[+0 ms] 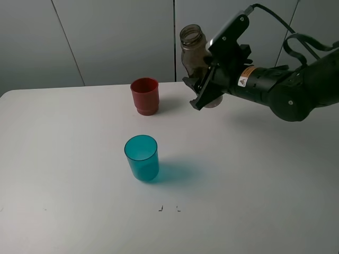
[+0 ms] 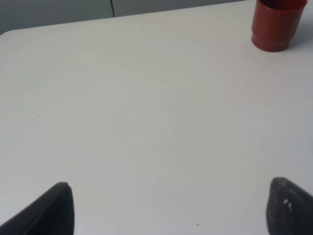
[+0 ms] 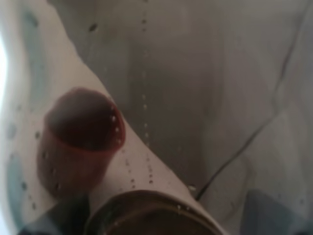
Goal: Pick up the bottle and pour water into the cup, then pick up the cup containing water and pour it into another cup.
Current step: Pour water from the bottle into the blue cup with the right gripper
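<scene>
The smoky grey-brown bottle [image 1: 192, 50] hangs in the air over the back of the table, neck up and leaning slightly left. My right gripper [image 1: 207, 84] is shut on its body. The teal cup [image 1: 142, 157] stands upright mid-table, well to the front left of the bottle. The red cup [image 1: 145, 96] stands behind it, left of the bottle. In the right wrist view the bottle [image 3: 151, 215] fills the picture and the red cup [image 3: 80, 152] shows blurred through it. My left gripper [image 2: 168, 210] is open over bare table, far from the red cup [image 2: 276, 22].
The white table [image 1: 63, 174] ends at a grey panelled wall [image 1: 106, 37] behind. Two small dark marks [image 1: 168, 208] lie near the front edge. My right arm [image 1: 296, 90] reaches in from the right.
</scene>
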Controlling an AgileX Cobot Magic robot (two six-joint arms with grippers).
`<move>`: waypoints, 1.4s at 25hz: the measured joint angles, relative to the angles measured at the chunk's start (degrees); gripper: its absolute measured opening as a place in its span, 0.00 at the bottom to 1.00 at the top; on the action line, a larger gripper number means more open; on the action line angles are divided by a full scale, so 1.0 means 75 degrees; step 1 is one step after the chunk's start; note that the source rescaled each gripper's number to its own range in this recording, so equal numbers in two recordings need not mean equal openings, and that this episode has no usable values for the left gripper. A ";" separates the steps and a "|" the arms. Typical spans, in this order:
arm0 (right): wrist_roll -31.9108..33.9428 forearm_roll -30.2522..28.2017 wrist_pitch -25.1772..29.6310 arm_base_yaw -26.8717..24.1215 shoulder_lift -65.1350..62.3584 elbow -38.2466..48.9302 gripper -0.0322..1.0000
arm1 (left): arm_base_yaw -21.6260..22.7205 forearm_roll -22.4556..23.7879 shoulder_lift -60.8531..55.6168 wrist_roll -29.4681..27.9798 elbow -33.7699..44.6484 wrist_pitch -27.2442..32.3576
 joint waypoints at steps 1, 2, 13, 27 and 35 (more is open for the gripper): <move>-0.0240 0.0019 0.0022 0.0062 0.0000 -0.0017 0.08 | 0.0000 0.0000 0.0000 0.0000 0.0000 0.0000; -0.0509 0.0039 0.0022 0.0158 0.0000 -0.0029 0.08 | 0.0000 0.0000 0.0000 0.0000 0.0000 0.0000; -0.2492 0.1187 0.0110 0.0837 0.0638 -0.0029 0.08 | 0.0000 0.0000 0.0000 0.0000 0.0000 0.0000; -0.4631 0.1203 -0.0053 0.0853 0.0948 -0.0034 0.08 | 0.0000 0.0000 0.0000 0.0000 0.0000 0.0000; -0.5679 0.1186 -0.0058 0.1105 0.0948 -0.0034 0.08 | 0.0000 0.0000 0.0000 0.0000 0.0000 0.0000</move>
